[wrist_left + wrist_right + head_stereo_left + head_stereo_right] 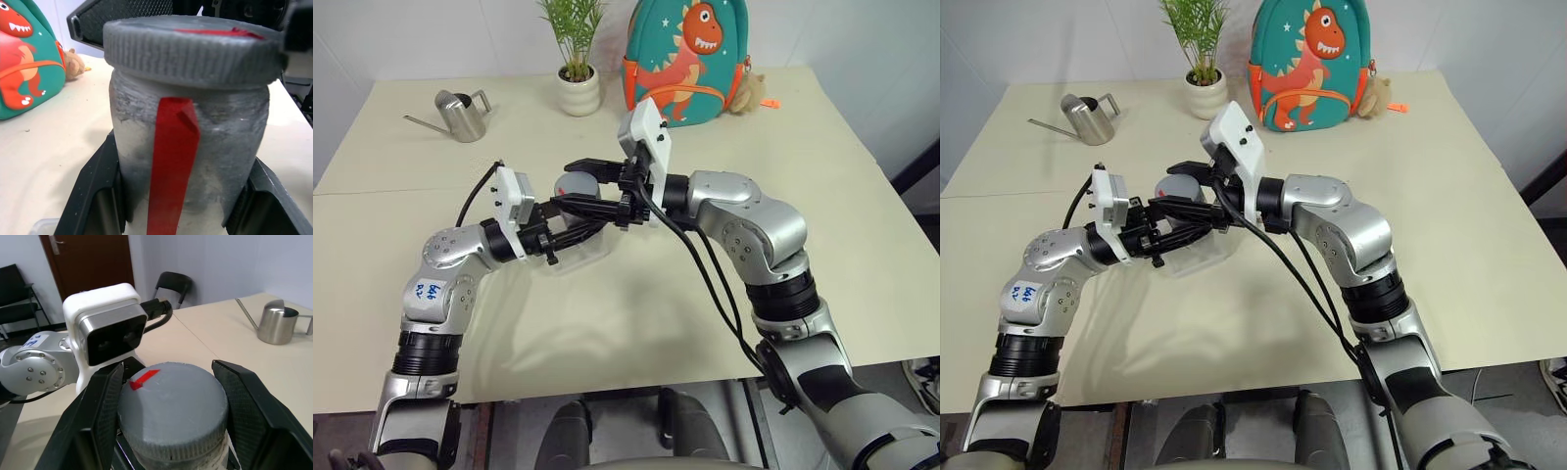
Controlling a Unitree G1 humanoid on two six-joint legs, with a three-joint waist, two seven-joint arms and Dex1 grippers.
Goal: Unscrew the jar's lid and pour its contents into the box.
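Beige tabletop (636, 323) runs out ahead of me to a white wall, and I read it from the left. At ten o'clock stands the steel can (462, 116), upright and well apart from the work; I cannot see into it. Next, near twelve, sits the white pot (578, 93) holding a green plant, and just past it at one o'clock the dinosaur backpack (689, 61) with a small plush toy (749, 95) beside it.

At the centre, my left gripper (570, 231) is clenched on the jar (190, 147), its two fingers pressed against opposite sides of the body, and it holds the jar upright above the box (582, 252). From the right, my right gripper (166, 426) comes in level over the top and is clamped on the lid (172, 409), one finger on each side of the ribbed rim. The red mark on the lid faces the left wrist camera.

I judge this to be the unscrewing step, with the lid on and nothing poured. The next move calls for turning the right wrist about the jar's axis while the left stays firm, so the jar does not spin with the cap.

The jar's wall is frosted, so I cannot make out the contents. The box looks empty as far as I can see, though the arms hide much of it.
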